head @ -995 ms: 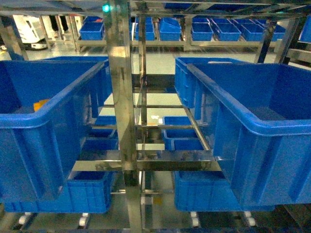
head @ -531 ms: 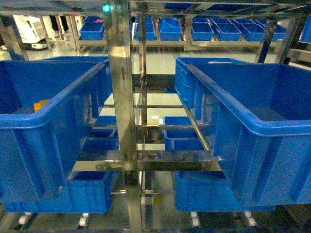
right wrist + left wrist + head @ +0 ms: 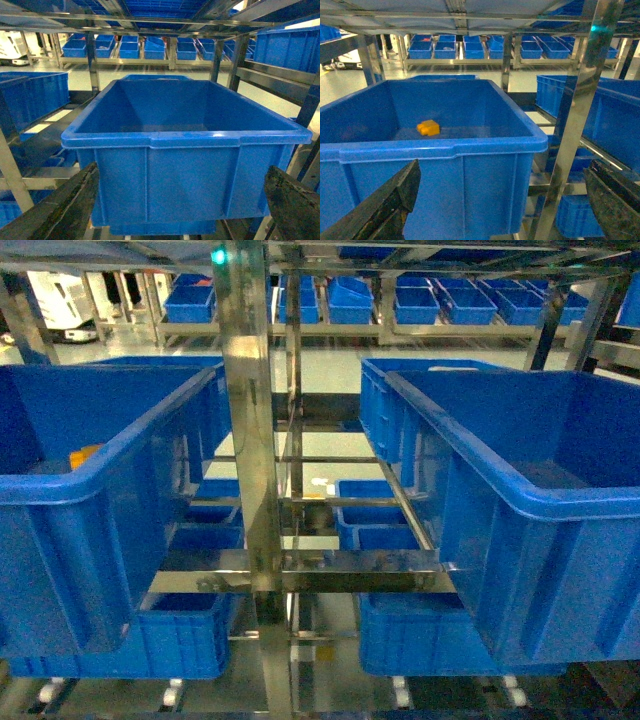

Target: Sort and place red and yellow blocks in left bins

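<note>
Trouble could come if the red block, which I cannot see anywhere, gets missed, since only the yellow block [image 3: 428, 127] lies in the left bin [image 3: 445, 147] and both the left claw [image 3: 502, 200] and the right claw [image 3: 182, 200] gape wide and empty.

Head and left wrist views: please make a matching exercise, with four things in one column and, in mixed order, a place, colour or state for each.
1. yellow block
2. steel post
3. left gripper
4. small light on top of the post

a. green
b. open
c. inside the left bin
d. between the left bin and the right bin

Pairs: 1-c, 2-d, 3-b, 4-a.
</note>
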`<state>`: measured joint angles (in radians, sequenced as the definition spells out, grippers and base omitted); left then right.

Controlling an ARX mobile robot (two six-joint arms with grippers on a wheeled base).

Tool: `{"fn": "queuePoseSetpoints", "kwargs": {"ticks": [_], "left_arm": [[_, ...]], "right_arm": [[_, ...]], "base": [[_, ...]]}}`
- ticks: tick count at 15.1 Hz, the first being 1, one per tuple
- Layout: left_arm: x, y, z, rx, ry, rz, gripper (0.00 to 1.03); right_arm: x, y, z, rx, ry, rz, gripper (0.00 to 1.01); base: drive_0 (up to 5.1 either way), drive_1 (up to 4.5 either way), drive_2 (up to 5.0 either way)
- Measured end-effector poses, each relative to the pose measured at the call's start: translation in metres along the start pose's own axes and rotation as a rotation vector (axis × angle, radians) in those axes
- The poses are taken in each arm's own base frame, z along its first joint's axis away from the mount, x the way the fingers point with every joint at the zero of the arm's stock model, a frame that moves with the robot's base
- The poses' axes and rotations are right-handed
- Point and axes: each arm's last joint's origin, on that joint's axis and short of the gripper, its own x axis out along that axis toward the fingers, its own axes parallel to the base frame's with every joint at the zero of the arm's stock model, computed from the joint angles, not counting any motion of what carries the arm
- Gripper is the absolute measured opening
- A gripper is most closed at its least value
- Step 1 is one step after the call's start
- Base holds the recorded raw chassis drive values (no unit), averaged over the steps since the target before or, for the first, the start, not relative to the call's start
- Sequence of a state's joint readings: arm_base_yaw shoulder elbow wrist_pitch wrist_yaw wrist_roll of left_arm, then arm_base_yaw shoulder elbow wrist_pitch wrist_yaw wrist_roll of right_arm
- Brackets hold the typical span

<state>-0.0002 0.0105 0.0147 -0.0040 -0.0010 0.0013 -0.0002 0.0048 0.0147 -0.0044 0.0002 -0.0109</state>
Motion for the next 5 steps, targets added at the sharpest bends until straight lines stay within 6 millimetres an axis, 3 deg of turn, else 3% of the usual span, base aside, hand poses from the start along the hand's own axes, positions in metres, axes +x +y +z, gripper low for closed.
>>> {"fn": "queuePoseSetpoints", "kwargs": {"ticks": [5], "left_arm": [[0.0000,0.0000,0.0000,0.000,0.000,0.000,0.98]], "right_arm": [[0.0000,0.0000,0.0000,0.000,0.000,0.000,0.98]], "base": [[0.0,0.00,0.0]]}}
